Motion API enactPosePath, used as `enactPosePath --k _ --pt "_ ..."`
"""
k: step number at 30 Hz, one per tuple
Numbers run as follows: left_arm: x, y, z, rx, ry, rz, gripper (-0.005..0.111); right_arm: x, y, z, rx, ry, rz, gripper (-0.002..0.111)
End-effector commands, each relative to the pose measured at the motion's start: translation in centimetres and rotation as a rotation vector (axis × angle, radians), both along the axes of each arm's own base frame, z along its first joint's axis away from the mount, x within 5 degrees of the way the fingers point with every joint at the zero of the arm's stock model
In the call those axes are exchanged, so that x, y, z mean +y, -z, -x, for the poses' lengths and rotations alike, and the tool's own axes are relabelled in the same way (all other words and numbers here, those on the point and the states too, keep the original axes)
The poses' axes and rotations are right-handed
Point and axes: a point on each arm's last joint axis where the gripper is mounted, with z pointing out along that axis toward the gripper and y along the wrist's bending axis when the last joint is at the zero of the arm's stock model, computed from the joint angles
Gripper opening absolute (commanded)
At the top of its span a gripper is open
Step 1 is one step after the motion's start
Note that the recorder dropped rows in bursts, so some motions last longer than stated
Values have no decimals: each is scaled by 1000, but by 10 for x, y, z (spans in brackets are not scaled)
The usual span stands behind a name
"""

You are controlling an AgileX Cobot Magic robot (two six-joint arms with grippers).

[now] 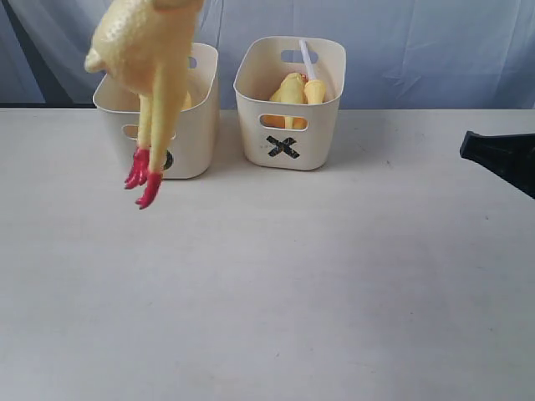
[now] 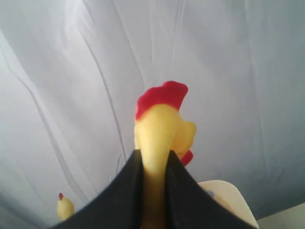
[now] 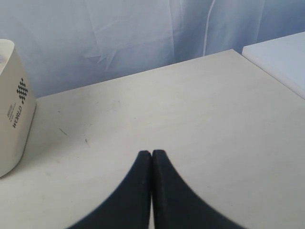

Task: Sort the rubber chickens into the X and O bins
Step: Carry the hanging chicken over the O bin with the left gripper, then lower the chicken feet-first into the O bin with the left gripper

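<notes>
A yellow rubber chicken [image 1: 146,58] hangs head-up in front of the O bin [image 1: 199,125], its red feet [image 1: 142,177] dangling over the bin's front and covering part of the black mark. My left gripper [image 2: 153,155] is shut on this chicken's neck just below the red-combed head [image 2: 162,119]; in the exterior view this gripper is above the picture's top edge. To the right of the O bin stands the X bin [image 1: 313,138], and yellow chickens [image 1: 292,88] lie inside it. My right gripper [image 3: 151,153] is shut and empty, well above the table [image 3: 190,109] at the right [image 1: 466,149].
Pale blue cloth [image 1: 418,42] hangs behind the bins. Another chicken's head [image 2: 64,207] shows small in the left wrist view, and a cream bin's rim [image 2: 228,198] lies below the gripper. A bin's labelled side [image 3: 12,114] stands near my right gripper. A white slab [image 3: 281,57] borders the table.
</notes>
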Motion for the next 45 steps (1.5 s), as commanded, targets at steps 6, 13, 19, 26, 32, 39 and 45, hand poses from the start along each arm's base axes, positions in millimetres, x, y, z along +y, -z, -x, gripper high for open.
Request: enactPosePath --k 6,13,19,26,32,39,45 --pt "117 -19 -13 -44 -23 329 0 1 -1 0 -13 -27 16 -1" --pt "221 13 -75 54 62 626 0 10 -2 -2 -17 -144 15 -1" --pt "261 62 -137 180 65 757 0 17 -1 -3 -13 -219 10 -1" --pt "267 62 -169 179 54 912 0 18 -1 -3 -16 -234 14 -1" --pt "272 60 -191 167 47 1055 0 18 -1 -3 -14 -238 12 -1" --pt "281 64 -213 127 -8 1129 0 23 -2 -4 -20 -302 26 -1" --pt "285 68 -229 100 -17 1148 0 26 -2 -4 -23 -338 34 -1"
